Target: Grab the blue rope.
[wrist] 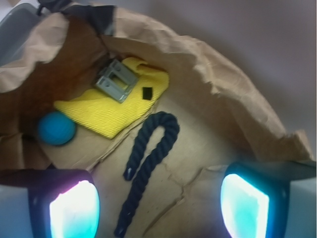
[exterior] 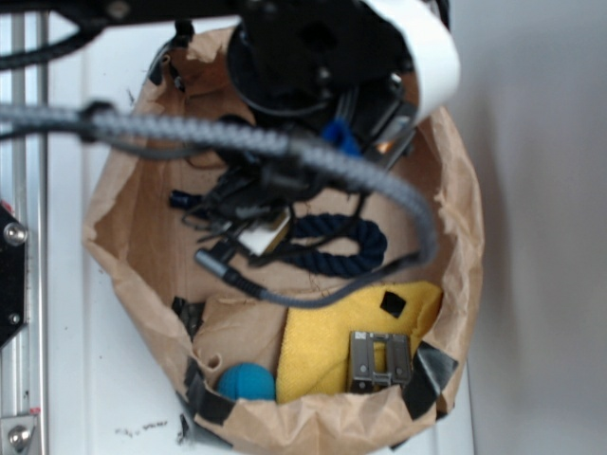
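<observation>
The blue rope (wrist: pixel 148 158) is a dark navy twisted rope bent into a hairpin, lying on the brown paper floor of the bag. In the exterior view the blue rope (exterior: pixel 337 245) lies in the middle of the bag, partly hidden by the arm. My gripper (wrist: pixel 158 208) hangs above it, open, its two glowing pads wide apart; the rope's lower ends lie between them, nearer the left pad. Nothing is held. In the exterior view the gripper (exterior: pixel 251 223) is dark and blurred, just left of the rope.
The crumpled brown paper bag (exterior: pixel 455 190) walls in everything. A yellow cloth (wrist: pixel 114 106) carries a grey metal clip (wrist: pixel 116 82). A teal ball (wrist: pixel 57 128) sits beside the cloth. A grey braided cable (exterior: pixel 285 152) arcs across the exterior view.
</observation>
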`<move>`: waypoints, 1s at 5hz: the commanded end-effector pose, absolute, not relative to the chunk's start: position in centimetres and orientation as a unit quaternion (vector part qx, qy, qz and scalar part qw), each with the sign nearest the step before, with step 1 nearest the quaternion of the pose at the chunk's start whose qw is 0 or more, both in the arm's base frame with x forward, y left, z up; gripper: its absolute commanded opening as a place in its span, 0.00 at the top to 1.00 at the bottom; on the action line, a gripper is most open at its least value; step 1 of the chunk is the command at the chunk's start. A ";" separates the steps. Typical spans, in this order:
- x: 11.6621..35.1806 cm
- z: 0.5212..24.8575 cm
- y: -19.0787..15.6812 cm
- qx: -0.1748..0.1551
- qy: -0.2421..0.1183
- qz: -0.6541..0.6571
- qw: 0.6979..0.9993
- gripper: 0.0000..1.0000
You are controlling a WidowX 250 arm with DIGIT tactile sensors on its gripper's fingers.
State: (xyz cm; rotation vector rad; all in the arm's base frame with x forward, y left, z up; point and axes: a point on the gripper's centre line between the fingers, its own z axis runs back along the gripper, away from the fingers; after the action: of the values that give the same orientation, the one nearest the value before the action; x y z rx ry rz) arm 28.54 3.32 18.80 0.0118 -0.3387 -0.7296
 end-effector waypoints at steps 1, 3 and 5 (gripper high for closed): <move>27.3 15.8 3.1 0.054 -0.111 -0.358 0.925 0.00; 26.9 12.9 3.5 0.063 -0.086 -0.358 0.928 0.00; 26.9 12.9 3.5 0.063 -0.086 -0.358 0.928 0.00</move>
State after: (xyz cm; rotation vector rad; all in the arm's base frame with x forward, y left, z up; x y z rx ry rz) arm 26.42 5.21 11.57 0.1061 -0.1447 -0.7137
